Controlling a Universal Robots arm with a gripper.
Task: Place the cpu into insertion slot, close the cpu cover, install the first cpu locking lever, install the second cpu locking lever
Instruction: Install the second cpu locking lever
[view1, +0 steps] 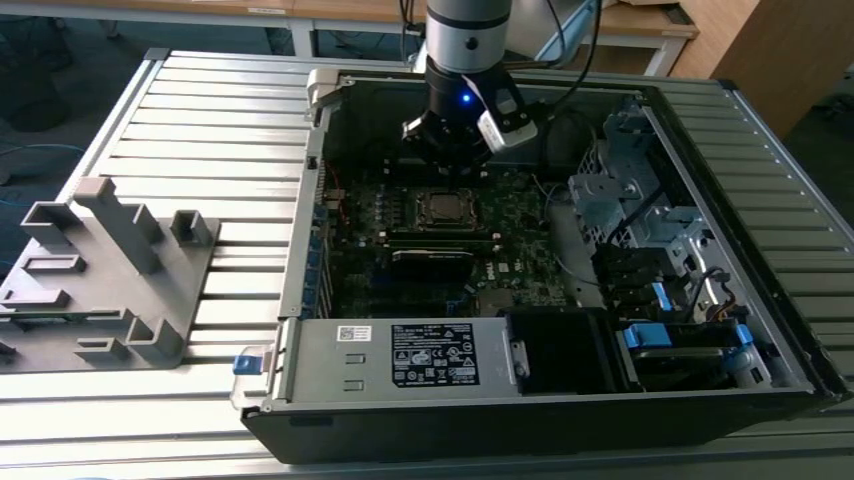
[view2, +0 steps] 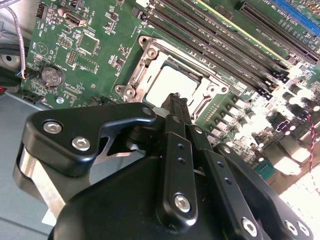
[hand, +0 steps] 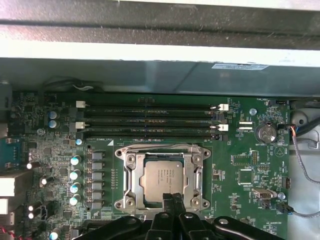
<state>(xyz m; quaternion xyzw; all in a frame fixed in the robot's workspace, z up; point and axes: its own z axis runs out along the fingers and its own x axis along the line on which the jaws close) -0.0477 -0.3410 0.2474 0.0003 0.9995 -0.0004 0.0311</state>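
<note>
Even overhead room light falls on the slatted table (view1: 187, 110), which reads pale and a touch washed out, while the inside of the computer case (view1: 534, 390) stays dim, the motherboard (view1: 441, 250) sunk in shadow. A small blue light glows on the arm just above the board. In both wrist views the board is well lit; the cpu (view2: 172, 82) glares nearly white in the second wrist view, and the gripper (view2: 176, 98) looms large and sharp beside it
</note>
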